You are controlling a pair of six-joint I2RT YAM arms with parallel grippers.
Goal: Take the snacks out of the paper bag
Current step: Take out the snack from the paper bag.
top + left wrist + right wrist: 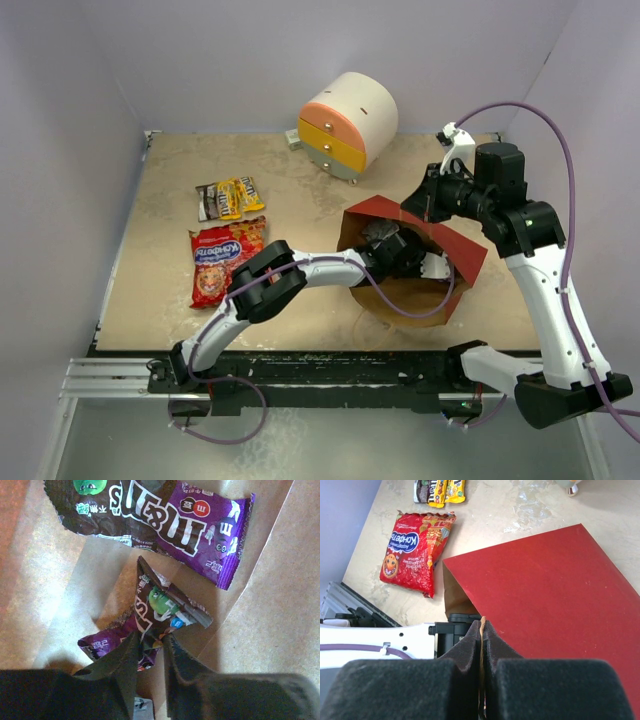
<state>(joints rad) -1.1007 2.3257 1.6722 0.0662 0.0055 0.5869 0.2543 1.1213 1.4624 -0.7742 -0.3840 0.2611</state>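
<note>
The left gripper [151,639] stands narrow. Its two fingers nip the lower corner of a crumpled brown-and-purple candy packet [161,605], which rears up off the kraft inside of the paper bag [260,625]. Just beyond it a second purple candy packet [172,525] lies flat, apart from the fingers. The right gripper [481,626] is closed tight on the bag's rim, with a sliver of brown paper edge between its pads, and holds the mouth up.

The left hold looks thin, on a slippery fold only (most of the packet stands clear of the fingers). A quick pull could let the packet slide out and drop back inside. The fingertips also sit close to the paper, so they may have caught some of it. If so, drawing back would drag the bag and could tear the rim out of the right gripper. The wrist fills much of the mouth, so it may brush the wall on the way out.

The left arm [300,272] runs low from its base, elbow raised, with the forearm reaching rightward into the tipped bag. The right arm [545,290] rises tall from its base and bends over to reach the upper rim. On the bench [150,270], well apart from the bag, lie the red sweets packet [225,262] and the yellow and brown candy packets [230,197].
</note>
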